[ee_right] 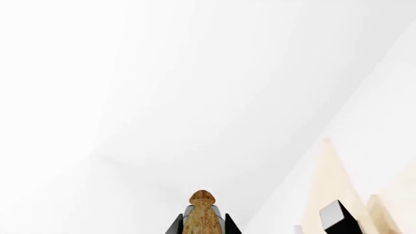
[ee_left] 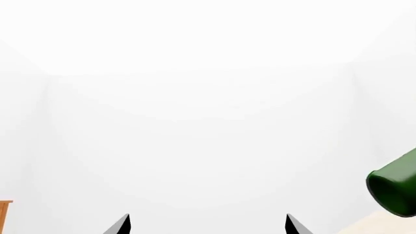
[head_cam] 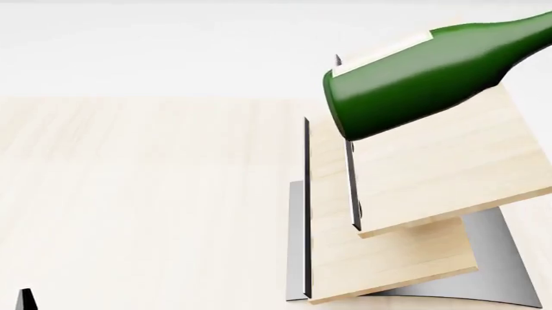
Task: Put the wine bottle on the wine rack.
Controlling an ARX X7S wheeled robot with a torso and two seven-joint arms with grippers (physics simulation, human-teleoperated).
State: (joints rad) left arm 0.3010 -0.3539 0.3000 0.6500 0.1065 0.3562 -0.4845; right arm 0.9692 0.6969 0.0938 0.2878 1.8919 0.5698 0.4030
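Worktop (head_cam: 138, 194): pale wood with faint lengthwise grain, evenly lit, no hard shadows; it filled the head view from the near edge to a straight far edge. A sliver of the same pale wood (ee_left: 380, 222) showed in the left wrist view.

Walls (ee_left: 208, 122): plain white, washed out by bright, diffuse light. Corners showed only as faint grey creases (ee_right: 97, 153) in both wrist views. Beyond the worktop's far edge lay a blank white band (head_cam: 172, 45).

Furniture: a small piece of orange-brown wood (ee_left: 5, 217) at the border of the left wrist view; too little was visible to identify.
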